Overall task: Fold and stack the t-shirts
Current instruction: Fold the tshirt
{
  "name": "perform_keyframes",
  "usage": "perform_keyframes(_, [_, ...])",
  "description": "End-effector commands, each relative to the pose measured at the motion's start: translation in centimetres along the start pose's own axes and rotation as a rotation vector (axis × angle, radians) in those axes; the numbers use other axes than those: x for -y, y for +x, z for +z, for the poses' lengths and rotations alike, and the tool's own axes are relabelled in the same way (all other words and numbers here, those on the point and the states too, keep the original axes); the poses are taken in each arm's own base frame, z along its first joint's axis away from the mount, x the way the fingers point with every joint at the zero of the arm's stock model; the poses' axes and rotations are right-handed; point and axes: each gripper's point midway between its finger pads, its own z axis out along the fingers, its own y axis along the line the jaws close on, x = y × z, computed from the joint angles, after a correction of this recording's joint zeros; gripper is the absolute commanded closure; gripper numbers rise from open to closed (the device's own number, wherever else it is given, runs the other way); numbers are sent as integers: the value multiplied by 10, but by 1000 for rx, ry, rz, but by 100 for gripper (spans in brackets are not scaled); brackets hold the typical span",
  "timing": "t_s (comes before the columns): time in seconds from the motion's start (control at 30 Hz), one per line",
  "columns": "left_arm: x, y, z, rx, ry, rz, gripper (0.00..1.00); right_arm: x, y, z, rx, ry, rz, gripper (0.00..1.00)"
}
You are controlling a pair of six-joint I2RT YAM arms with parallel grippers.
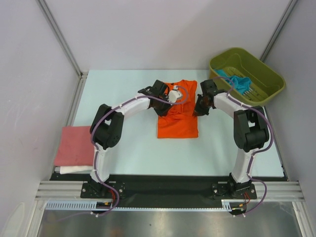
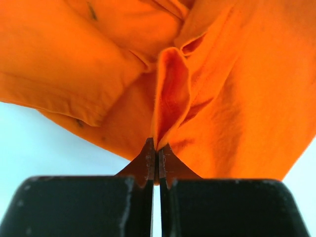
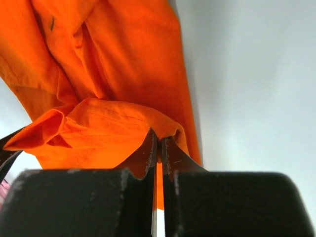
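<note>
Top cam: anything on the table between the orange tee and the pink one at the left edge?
Top view: only the left arm's elbow stands between orange tee and pink tee; the table is otherwise bare.

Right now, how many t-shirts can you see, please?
4: orange shirt at the centre, pink shirt on white shirt at the left edge, teal shirt in the green bin; others may be hidden.

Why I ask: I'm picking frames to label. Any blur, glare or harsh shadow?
Top view: sharp, evenly lit, soft shadows only. Left wrist view: orange t-shirt crisp, left gripper blurred near the lens. Right wrist view: likewise, no glare.
</note>
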Motion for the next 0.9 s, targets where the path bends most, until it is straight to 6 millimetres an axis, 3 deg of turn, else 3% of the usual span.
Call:
perform_keyframes(0.0, [-23,-19,-2,46,-76,-45,100,-6,-27,3,72,-11,-11,100])
perform_keyframes(0.1, [-27,-13,3,24,-89,-59,100,-1,-26,7,66,-2,2,100])
perform_keyframes(0.17, [-30,-8,5,6,-105,-76,93,1,-27,10,59,-10,16,81])
perform_keyframes(0.2, [-32,-7,5,2,-118,-84,73,2,-29,10,61,-8,22,70])
perform_keyframes(0.23, [-35,-6,5,-4,-136,-95,61,5,-36,7,70,1,32,59])
perform_keyframes(0.27, [-42,-5,2,-13,-177,-119,51,7,-40,4,79,6,36,55])
perform_keyframes(0.3, [-50,-10,-3,-2,-214,-132,40,8,-49,-6,115,18,35,53])
perform_keyframes(0.37, [-73,-21,-19,44,-305,-180,33,8,-63,-24,173,29,28,49])
perform_keyframes(0.4, [-82,-30,-28,73,-330,-196,30,8,-73,-43,228,43,14,48])
perform_keyframes(0.47, [-101,-31,-42,84,-368,-246,29,12,-76,-59,271,71,5,47])
perform_keyframes(0.5, [-107,-39,-51,103,-381,-258,29,11,-79,-78,314,76,-5,47])
perform_keyframes(0.57, [-111,-37,-59,96,-382,-273,29,3,-65,-84,320,65,-43,51])
perform_keyframes(0.63, [-105,-30,-59,83,-368,-268,29,-7,-38,-77,282,1,-92,59])
perform_keyframes(0.73, [-100,-18,-58,65,-358,-275,29,-37,3,-51,147,-131,-180,65])
perform_keyframes(0.8, [-95,-13,-57,48,-342,-282,30,-46,14,-42,99,-143,-202,68])
perform_keyframes(0.87, [-87,-11,-60,44,-309,-274,32,-42,17,-28,66,-128,-183,70])
